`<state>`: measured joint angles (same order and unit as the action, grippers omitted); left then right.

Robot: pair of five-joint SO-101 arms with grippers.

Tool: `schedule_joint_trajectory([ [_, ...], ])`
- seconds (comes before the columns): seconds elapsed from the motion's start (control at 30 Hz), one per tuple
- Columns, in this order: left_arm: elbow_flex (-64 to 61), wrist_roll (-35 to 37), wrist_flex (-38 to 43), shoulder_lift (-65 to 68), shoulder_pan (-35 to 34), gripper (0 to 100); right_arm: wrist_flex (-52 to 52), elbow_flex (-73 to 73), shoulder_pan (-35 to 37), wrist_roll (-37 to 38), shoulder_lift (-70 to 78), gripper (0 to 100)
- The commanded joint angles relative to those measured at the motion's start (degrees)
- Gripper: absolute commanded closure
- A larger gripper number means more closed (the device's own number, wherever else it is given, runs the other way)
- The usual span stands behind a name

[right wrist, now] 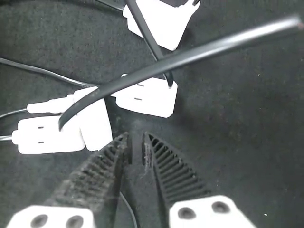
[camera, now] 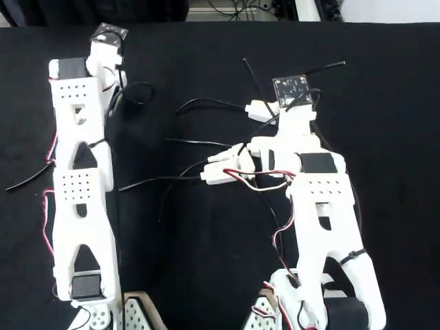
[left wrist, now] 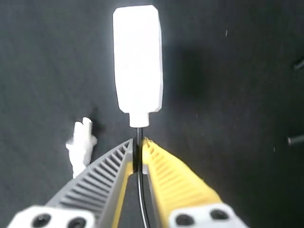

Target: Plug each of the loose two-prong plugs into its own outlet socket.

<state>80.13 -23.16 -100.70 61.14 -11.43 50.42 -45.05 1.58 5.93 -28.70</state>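
Observation:
My left gripper [left wrist: 138, 148] is shut on a thin black cable [left wrist: 138, 135] just behind a long white block [left wrist: 137, 61] that hangs above the black table. A small white two-prong plug [left wrist: 81, 145] lies beside the grey finger. My right gripper [right wrist: 135, 142] is open by a narrow gap with nothing between its fingers, just short of a white outlet socket [right wrist: 147, 97]. A second socket [right wrist: 47, 135] with two slots lies off to one side, and a white plug [right wrist: 159, 16] lies beyond. In the high view this white cluster [camera: 223, 168] sits at the table's middle.
Black cables [right wrist: 190, 54] cross above the sockets, and one loops [camera: 134, 96] beside the left arm [camera: 79, 179]. Another white plug [camera: 261, 108] lies near the right arm's wrist [camera: 299, 130]. Red and white wires [camera: 265, 182] trail off the right arm.

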Motion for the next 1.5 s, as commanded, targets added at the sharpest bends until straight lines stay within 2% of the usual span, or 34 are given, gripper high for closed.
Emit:
schedule_joint_trajectory([
  [0.0,-13.1,0.3,-0.4,-11.3,-0.8,97,-0.9,0.2,0.7,0.5,-1.2,95.5],
  [0.1,-27.3,-1.1,-0.4,-21.5,-0.5,97,-0.9,0.2,0.7,0.7,-1.2,95.5],
  [0.23,-51.6,-7.9,0.8,-38.3,0.1,97,-0.9,0.2,0.7,1.6,-1.2,95.6],
  [0.6,-123.6,-23.3,26.5,-99.9,-2.6,97,-0.9,0.1,0.7,1.6,-1.2,95.6],
  [0.7,-138.8,-30.4,27.1,-113.1,0.1,97,-0.8,0.1,0.7,1.6,-1.2,95.6],
  [0.73,-142.4,-30.8,26.5,-116.7,0.8,97,-0.8,0.1,0.7,1.6,-1.2,95.6],
  [1.0,-156.7,-31.1,23.6,-135.2,3.3,97,-0.6,0.1,0.7,1.6,-1.2,95.6],
  [1.17,-168.8,-31.2,28.7,-143.6,5.1,97,-0.6,0.1,0.7,1.6,-1.2,95.6],
  [1.23,-169.6,-30.8,28.3,-146.9,4.9,97,-0.6,0.1,0.7,1.6,-1.2,95.6],
  [1.3,-169.7,-30.7,25.9,-150.1,4.9,93,-0.6,0.1,0.7,1.6,-1.2,95.6],
  [1.47,-169.7,-28.3,22.3,-157.5,3.7,73,-0.8,0.1,0.7,1.5,-1.2,95.6],
])
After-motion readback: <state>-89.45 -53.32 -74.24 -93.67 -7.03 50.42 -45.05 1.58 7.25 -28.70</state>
